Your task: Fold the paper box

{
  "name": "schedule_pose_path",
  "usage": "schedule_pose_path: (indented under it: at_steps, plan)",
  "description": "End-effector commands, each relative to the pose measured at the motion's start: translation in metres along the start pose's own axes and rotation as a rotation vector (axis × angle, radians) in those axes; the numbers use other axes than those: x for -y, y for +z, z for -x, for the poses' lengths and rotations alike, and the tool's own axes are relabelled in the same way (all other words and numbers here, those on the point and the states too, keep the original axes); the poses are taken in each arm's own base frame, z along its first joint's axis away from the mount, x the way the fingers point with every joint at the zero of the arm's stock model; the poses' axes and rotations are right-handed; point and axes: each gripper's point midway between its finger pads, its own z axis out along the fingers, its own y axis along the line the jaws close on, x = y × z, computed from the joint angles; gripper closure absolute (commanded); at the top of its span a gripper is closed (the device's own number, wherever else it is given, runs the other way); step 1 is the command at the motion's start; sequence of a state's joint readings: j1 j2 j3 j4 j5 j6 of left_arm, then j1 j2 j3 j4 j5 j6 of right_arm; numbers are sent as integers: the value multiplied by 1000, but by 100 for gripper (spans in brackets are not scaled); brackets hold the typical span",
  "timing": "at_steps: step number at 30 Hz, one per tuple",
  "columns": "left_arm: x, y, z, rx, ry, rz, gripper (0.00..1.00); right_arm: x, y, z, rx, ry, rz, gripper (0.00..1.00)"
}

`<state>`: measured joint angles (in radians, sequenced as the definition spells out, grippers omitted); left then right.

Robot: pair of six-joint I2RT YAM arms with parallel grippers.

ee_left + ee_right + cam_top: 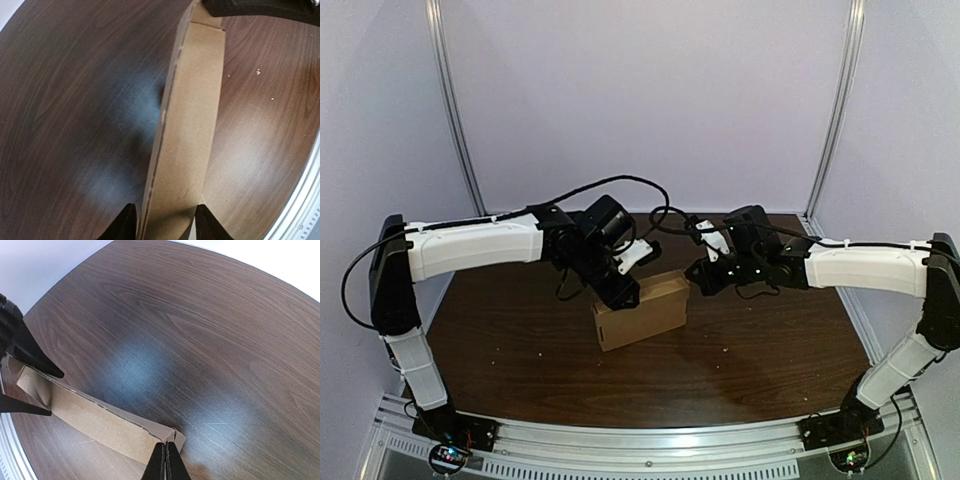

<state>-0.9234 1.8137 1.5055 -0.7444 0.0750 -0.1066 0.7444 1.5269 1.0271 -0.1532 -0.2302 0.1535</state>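
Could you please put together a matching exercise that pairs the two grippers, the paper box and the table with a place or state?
Things:
1. left gripper
2. right gripper
3. paper box
4. table

Places or states:
A. dark wood-grain surface
B. pinched shut on one corner of the box
C. brown, resting between the two grippers
D. straddling one end of the box

Pairs: 1-D, 2-B, 3-C, 4-A

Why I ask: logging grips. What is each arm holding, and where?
Both hold the paper box: left gripper, jaws clamped across one end; right gripper, jaws pinching the opposite end's upper corner.
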Motion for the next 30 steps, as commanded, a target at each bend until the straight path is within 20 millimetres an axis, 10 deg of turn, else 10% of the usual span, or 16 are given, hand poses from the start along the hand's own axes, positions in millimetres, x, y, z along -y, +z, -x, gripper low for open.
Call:
schedule_pose_path:
  at_steps: [1, 14, 23, 30]
  plan:
    - [-26, -25, 18, 98, -16, 118, 55, 13, 9, -47, -152, 44, -62, 100]
    - [-21, -53, 12, 123, -7, 151, 52, 16, 20, -47, -172, 73, -71, 100]
    - [-23, -133, -6, 526, -289, 503, 57, 22, 22, -43, -141, 74, -105, 100]
    - [-19, -118, -44, 598, -517, 541, 70, 23, 19, -44, -136, 83, -113, 100]
